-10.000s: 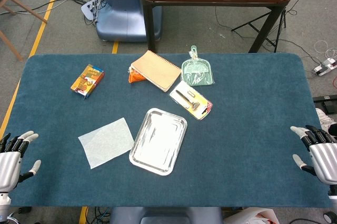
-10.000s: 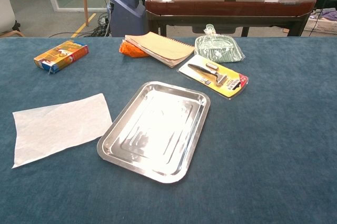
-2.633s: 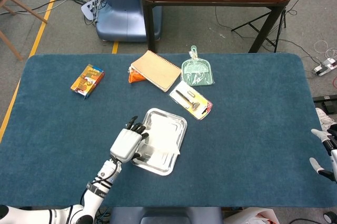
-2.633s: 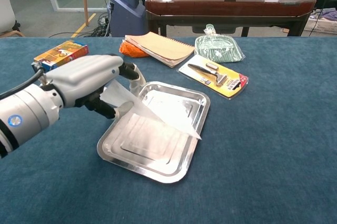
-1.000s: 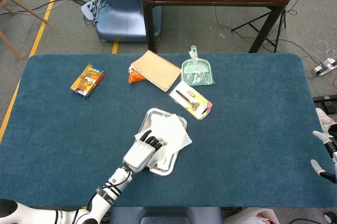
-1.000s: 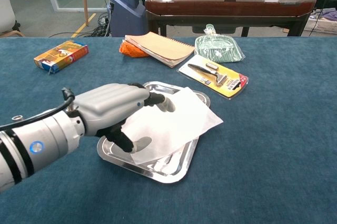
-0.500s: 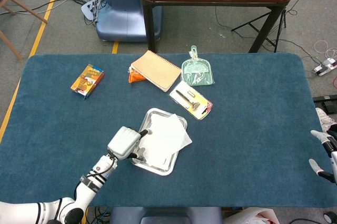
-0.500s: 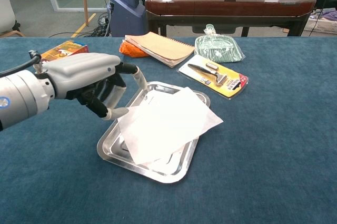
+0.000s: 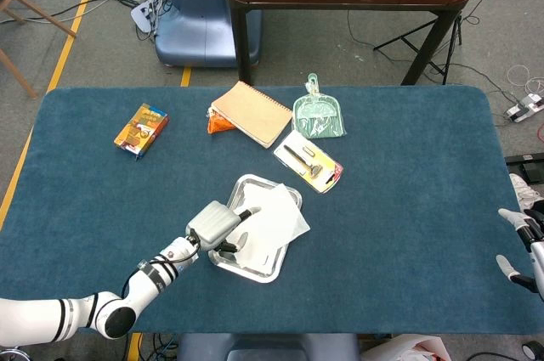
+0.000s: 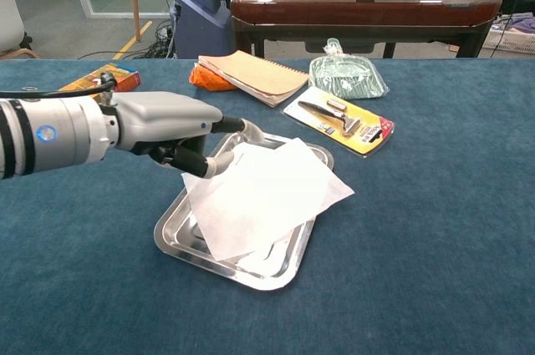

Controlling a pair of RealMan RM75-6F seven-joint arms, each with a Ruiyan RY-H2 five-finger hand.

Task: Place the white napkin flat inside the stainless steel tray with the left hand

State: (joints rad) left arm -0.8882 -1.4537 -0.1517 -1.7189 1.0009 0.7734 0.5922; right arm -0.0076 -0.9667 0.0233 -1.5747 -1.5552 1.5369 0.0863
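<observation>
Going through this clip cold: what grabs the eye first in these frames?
The white napkin draped over the steel tray near the middle of the blue table, one corner hanging past the tray's right rim rather than lying flat inside. The left hand sits at the napkin's upper left edge; whether it pinches the paper is unclear. The right hand shows at the far right edge, fingers apart.

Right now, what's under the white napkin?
The shiny metal tray lies under the napkin. Its rim shows at the left and front. The napkin hides most of the tray's bottom, and one corner hangs over the right rim.
</observation>
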